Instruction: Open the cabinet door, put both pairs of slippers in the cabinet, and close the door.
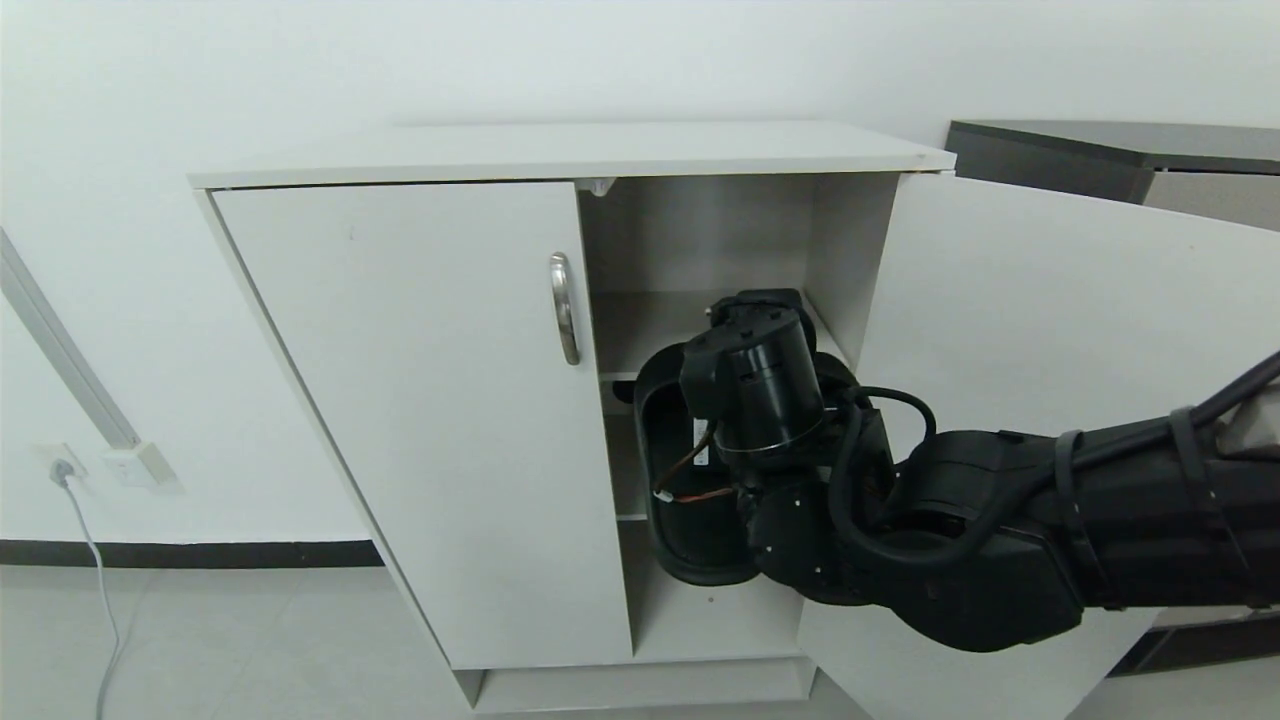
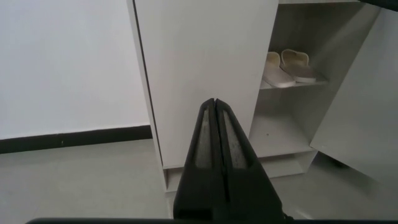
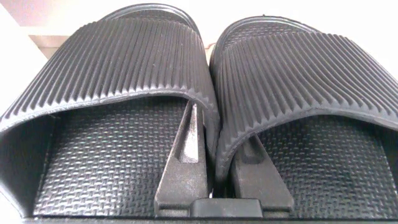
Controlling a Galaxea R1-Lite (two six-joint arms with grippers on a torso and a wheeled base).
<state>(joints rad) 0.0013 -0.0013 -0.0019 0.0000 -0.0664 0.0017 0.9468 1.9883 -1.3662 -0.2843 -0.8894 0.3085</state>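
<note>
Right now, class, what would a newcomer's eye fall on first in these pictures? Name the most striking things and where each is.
The black slippers stand out first, pinched side by side in the right tool at the open right half of the cabinet, beside the swung-out right door. Next, a pale pair of slippers lies on a shelf inside. The left tool, shut and empty, hangs in front of the closed left door.
</note>
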